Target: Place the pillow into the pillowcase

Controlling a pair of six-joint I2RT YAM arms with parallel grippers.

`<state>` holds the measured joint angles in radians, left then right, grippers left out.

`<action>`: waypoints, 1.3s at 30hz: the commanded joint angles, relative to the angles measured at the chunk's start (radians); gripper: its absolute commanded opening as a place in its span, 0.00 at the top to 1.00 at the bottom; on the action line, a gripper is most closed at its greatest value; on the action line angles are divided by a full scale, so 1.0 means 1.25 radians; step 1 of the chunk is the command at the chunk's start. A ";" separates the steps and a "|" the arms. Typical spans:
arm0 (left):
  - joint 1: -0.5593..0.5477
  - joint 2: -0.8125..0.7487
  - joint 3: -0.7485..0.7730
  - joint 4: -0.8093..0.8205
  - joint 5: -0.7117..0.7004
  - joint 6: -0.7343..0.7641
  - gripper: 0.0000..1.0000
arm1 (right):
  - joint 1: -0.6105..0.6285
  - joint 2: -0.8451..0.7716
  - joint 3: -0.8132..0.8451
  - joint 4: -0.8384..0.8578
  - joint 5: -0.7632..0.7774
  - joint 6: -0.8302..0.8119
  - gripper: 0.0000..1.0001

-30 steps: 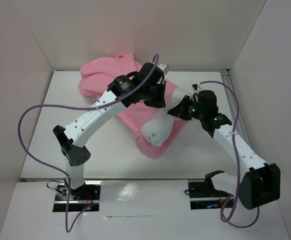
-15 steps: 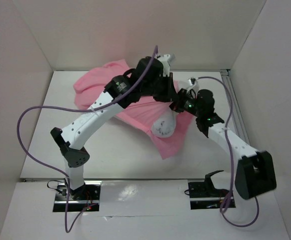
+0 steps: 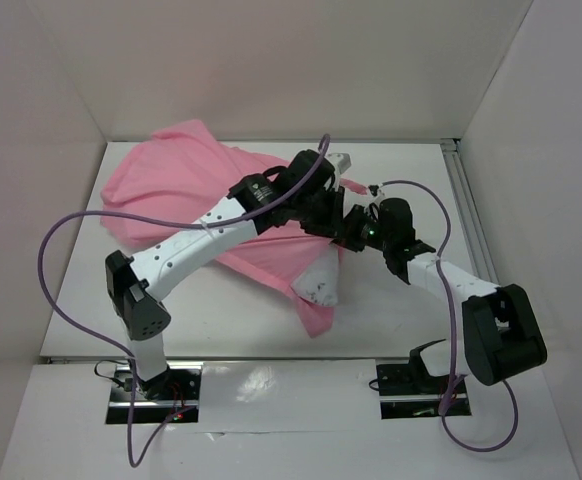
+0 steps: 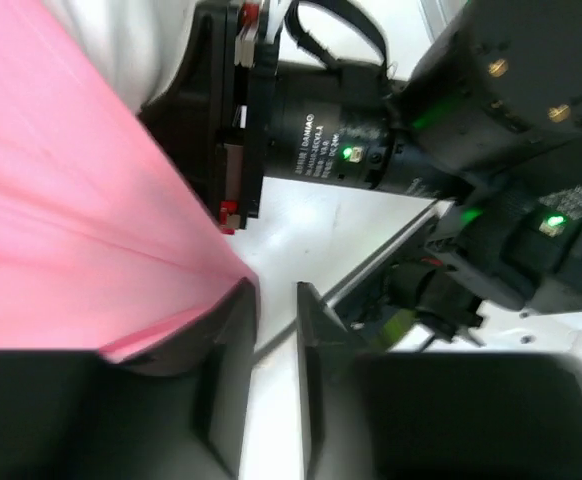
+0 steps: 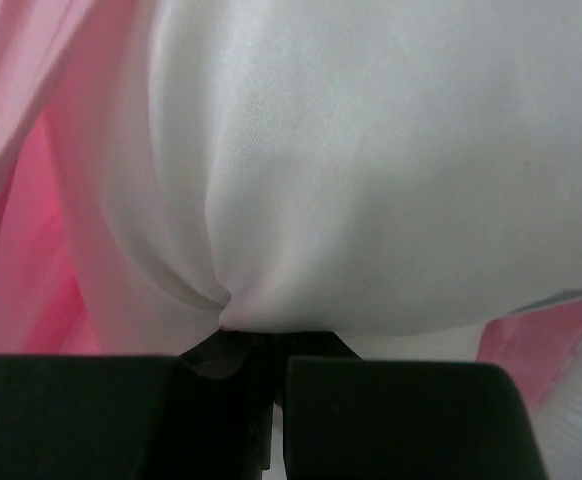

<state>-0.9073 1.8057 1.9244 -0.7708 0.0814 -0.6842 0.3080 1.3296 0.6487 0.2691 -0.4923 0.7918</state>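
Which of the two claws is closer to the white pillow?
Right. The right gripper pinches the pillow; the left gripper touches only the pink pillowcase alongside.

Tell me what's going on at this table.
Two robot arms are working a white pillow into a pink pillowcase on the table. The right end effector is pinched shut on a fold of the pillow. The left end effector sits at the pillowcase's edge with its jaws slightly apart, the pink cloth lying against one finger rather than clamped. From above, only one white end of the pillow shows out of the pink fabric.
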 commanded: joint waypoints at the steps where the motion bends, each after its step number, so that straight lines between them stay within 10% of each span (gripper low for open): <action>1: 0.001 -0.009 0.081 -0.010 0.060 0.015 0.62 | 0.013 -0.005 0.033 0.052 -0.001 -0.003 0.97; 2: 0.001 -0.001 0.123 -0.048 0.036 0.026 0.29 | 0.013 -0.005 0.047 -0.017 -0.001 -0.017 0.70; 4: 0.009 -0.001 0.158 -0.176 -0.093 0.034 0.10 | 0.013 -0.005 0.091 -0.108 0.013 -0.074 0.33; 6: 0.020 -0.046 0.150 -0.246 -0.229 0.019 0.00 | 0.013 -0.043 0.110 -0.244 0.061 -0.106 0.15; 13: 0.191 -0.373 -0.289 -0.273 -0.289 -0.216 0.39 | -0.051 -0.195 0.095 -0.446 0.069 -0.158 0.13; 23: 0.192 -0.670 -0.903 0.217 0.055 -0.352 0.06 | -0.006 -0.221 0.064 -0.489 -0.016 -0.167 0.06; 39: 0.102 -0.532 -1.057 0.543 -0.066 -0.368 0.15 | 0.043 -0.124 0.031 -0.377 -0.113 -0.160 0.04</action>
<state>-0.7715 1.1004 0.6270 -0.2413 0.0315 -1.1561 0.3458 1.1419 0.7010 -0.2916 -0.5713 0.5900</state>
